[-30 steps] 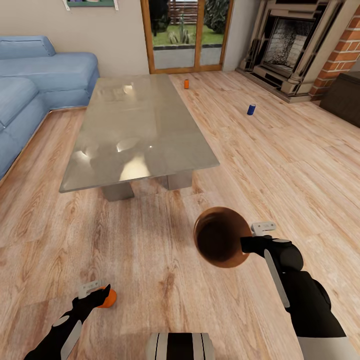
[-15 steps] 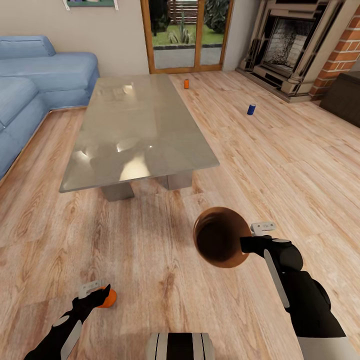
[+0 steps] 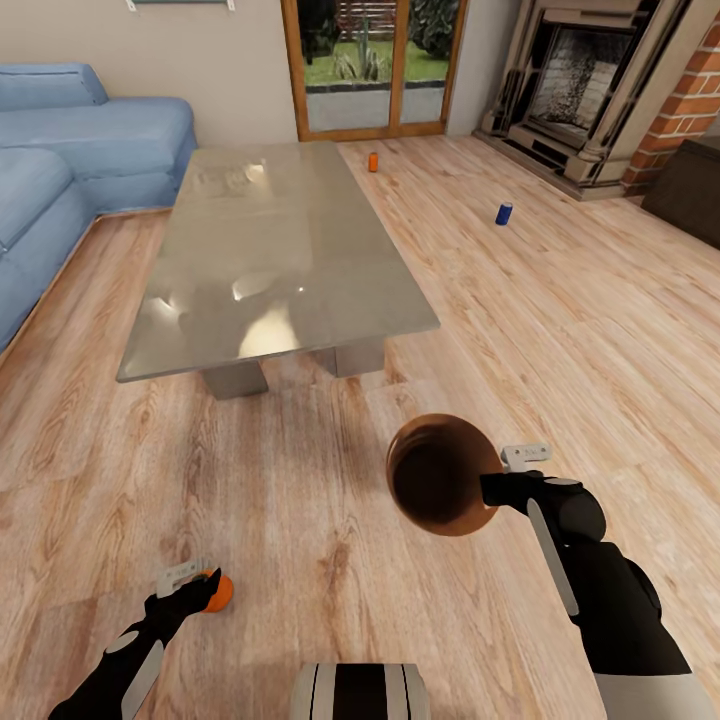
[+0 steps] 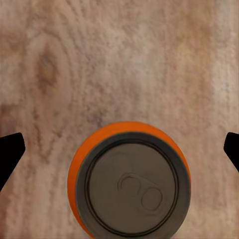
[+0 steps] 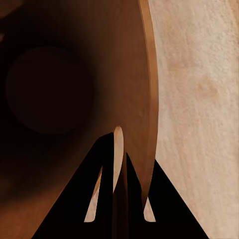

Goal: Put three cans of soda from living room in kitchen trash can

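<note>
Down at the near left, the left gripper point(image 3: 205, 590) hangs right over an orange soda can point(image 3: 219, 594) standing upright on the wood floor point(image 3: 300, 520). From the left wrist camera the can's silver top point(image 4: 132, 189) sits squarely between the two black fingertips point(image 4: 10, 152), which are spread wide and well clear of its sides, so that gripper is open and holding nothing. Over on the right, the right gripper point(image 3: 490, 488) is clamped on the rim of the trash can point(image 3: 440, 475), carried upright above the floor with its copper-brown inside facing the head camera; the right wrist camera shows the fingers point(image 5: 107, 199) pinching the thin wall point(image 5: 118, 149). Further off, a second orange can point(image 3: 372, 162) stands on the floor just past the glass-topped table point(image 3: 270, 250), near the glass doors point(image 3: 375, 60). The blue can point(image 3: 504, 213) stands well apart to its right, towards the fireplace point(image 3: 580, 80), with the blue sofa point(image 3: 70, 150) at far left
</note>
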`<state>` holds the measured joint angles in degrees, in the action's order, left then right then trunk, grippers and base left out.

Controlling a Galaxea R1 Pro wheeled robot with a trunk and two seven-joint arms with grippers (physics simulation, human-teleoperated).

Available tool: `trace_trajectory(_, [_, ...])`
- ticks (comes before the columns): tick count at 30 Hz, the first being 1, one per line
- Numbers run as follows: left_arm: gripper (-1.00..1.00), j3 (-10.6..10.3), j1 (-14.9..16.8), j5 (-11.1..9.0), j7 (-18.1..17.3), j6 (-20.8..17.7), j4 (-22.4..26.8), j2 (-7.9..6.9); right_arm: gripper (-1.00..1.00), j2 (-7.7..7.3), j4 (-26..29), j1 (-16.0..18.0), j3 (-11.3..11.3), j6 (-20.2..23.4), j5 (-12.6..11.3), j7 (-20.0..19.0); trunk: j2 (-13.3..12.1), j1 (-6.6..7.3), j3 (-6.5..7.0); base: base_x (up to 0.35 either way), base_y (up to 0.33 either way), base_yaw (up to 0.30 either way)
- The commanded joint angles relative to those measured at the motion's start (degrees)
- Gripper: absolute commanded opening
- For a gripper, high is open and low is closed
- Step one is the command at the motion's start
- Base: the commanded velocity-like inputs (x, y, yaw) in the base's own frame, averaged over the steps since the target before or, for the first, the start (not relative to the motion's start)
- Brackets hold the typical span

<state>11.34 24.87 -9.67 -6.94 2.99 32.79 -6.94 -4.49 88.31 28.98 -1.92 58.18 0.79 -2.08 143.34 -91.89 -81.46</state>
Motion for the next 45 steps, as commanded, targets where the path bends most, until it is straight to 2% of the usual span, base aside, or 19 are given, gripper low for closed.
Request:
trace_trajectory(1, [1.00,0.00,0.00,0.00,0.00,0.00,0.00,0.00,-1.00,0.01,0.02,0.02,0.00,-0.02,-0.90,-0.25,0.00,0.01,-0.03,0.000,0.000,0.000])
trace_trajectory(16, [1.00,0.00,0.00,0.00,0.00,0.00,0.00,0.00,-1.00,0.18,0.02,0.02,-0.06,-0.08,-0.97,-0.29,0.00,0.01,-1.19,0.000,0.000,0.000])
trace_trajectory(45, [1.00,0.00,0.00,0.00,0.00,0.00,0.00,0.00,-1.00,0.18,0.02,0.02,-0.01,-0.08,-0.97,-0.29,0.00,0.01,-2.33,0.000,0.000,0.000])
